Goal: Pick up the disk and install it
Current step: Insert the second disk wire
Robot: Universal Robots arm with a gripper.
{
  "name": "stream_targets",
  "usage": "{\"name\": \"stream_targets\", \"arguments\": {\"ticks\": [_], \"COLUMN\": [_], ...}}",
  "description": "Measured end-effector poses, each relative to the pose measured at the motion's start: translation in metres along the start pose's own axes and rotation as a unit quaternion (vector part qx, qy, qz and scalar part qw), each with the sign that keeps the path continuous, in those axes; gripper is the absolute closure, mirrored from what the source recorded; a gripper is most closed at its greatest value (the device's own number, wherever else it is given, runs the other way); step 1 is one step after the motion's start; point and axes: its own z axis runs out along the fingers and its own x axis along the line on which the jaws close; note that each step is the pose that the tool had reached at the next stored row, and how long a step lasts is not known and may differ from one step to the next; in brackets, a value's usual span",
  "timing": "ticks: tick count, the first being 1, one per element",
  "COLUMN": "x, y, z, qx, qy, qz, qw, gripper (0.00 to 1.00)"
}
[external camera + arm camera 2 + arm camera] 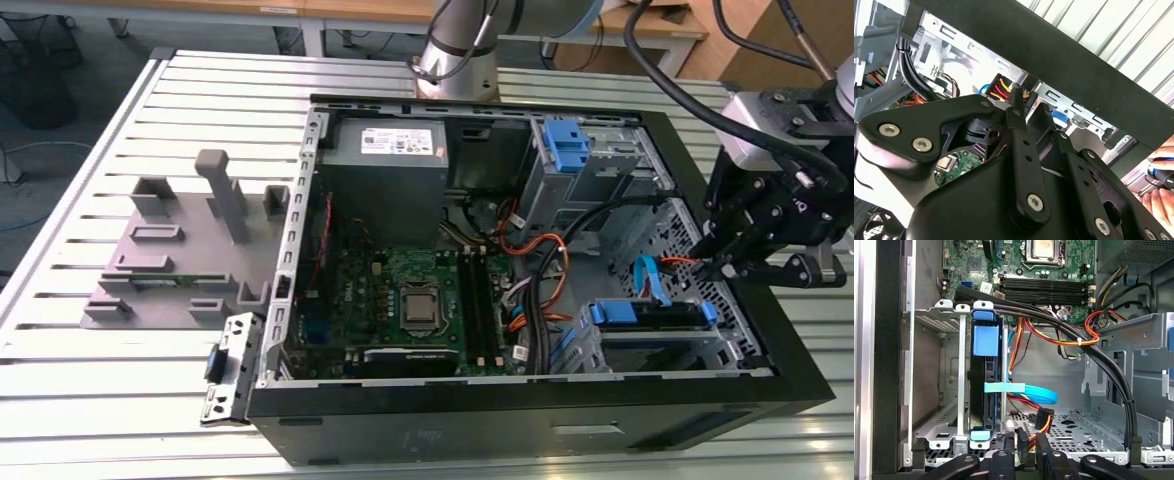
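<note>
The disk (985, 385) sits edge-up in its cage inside the computer case (534, 425), the empty gripper (1026, 440), fingers slightly apart, hovering beside cables (1054, 322) it might snag.

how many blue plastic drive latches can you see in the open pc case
3 in the exterior view: one blue latch on the drive cage at the case's far end beside the power supply, two more blue latches on the near cage below the hand. Cables may hide others.

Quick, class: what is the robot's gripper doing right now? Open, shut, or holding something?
Gripper: partly open, holding nothing, poised at the edge of the computer case, with the disk sitting in its drive cage.
</note>
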Motion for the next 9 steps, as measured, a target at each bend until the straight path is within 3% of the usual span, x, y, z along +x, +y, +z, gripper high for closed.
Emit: {"name": "stream_targets", "arguments": {"ticks": [9], "x": [0.0000], "y": [0.0002], "z": [0.0002], "qx": [0.0000], "qy": [0.0002], "qz": [0.000], "qw": [1.00000], "gripper": [0.69]}}
